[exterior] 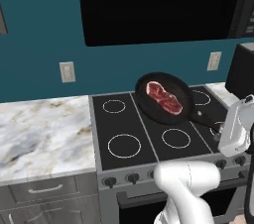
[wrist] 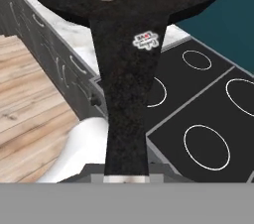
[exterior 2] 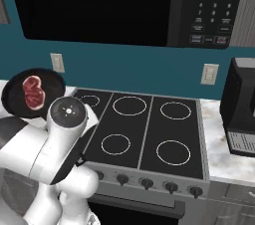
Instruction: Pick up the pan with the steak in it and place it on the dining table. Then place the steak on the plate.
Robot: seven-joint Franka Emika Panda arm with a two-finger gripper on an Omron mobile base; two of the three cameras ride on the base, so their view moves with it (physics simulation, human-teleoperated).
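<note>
One pan point(exterior: 163, 98), round, shallow and matte black, hangs tilted above the stovetop point(exterior: 149, 134) in the left base view, its long straight handle running down toward the white arm at the right edge. The steak point(exterior: 164, 97) lies inside it, a small red slab with a pale fat rim. The marble counter point(exterior: 44, 134) to the left is glossy, with tan veins.

From the right base view the pan sits up at the far left, clear of the glass cooktop with its white burner rings, the steak resting on its face.

In the hand view the handle fills the middle, a flat speckled black bar with a small white label, running up from the gripper point(wrist: 126, 178) to the pan's bowl; the jaws are clamped tight on the handle's end. The steak's fatty edge peeks in at the top.

I'd say the lift is done and the carry is in hand. Next comes the trip to the dining table, keeping the pan level enough that the meat doesn't slide.
</note>
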